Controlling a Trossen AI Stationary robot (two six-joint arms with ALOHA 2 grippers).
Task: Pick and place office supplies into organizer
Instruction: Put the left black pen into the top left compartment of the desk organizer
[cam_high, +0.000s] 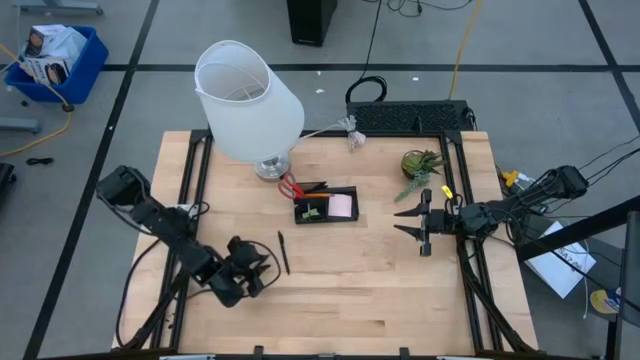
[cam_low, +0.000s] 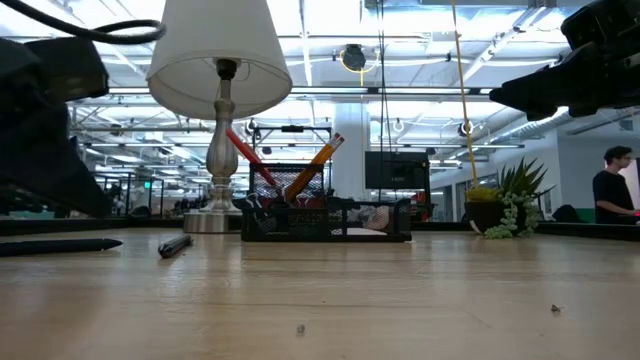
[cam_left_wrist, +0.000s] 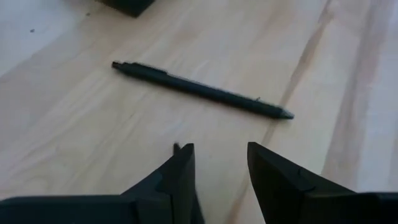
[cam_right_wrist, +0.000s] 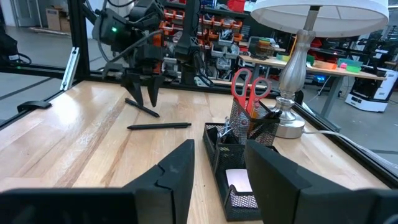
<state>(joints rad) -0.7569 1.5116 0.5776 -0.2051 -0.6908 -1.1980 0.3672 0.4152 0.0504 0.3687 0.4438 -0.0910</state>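
Observation:
The black organizer (cam_high: 325, 204) stands mid-table and holds red-handled scissors (cam_right_wrist: 249, 87), an orange pencil (cam_low: 316, 165) and a pink pad (cam_high: 341, 205). One black pen (cam_high: 284, 252) lies flat on the wood between the organizer and my left gripper (cam_high: 262, 268). A second pen (cam_low: 60, 245) lies nearer the left front. My left gripper (cam_left_wrist: 219, 152) slants down, open, with a black pen (cam_left_wrist: 199, 90) just beyond its fingertips and nothing between them. My right gripper (cam_high: 410, 220) hovers level at the right, open and empty, pointing at the organizer (cam_right_wrist: 239, 168).
A white-shaded lamp (cam_high: 248, 100) stands just behind and left of the organizer, its metal base (cam_high: 270, 168) on the table. A small potted plant (cam_high: 420, 165) sits at the back right. Bare wood spreads along the near edge. A person (cam_low: 612, 190) stands in the room beyond.

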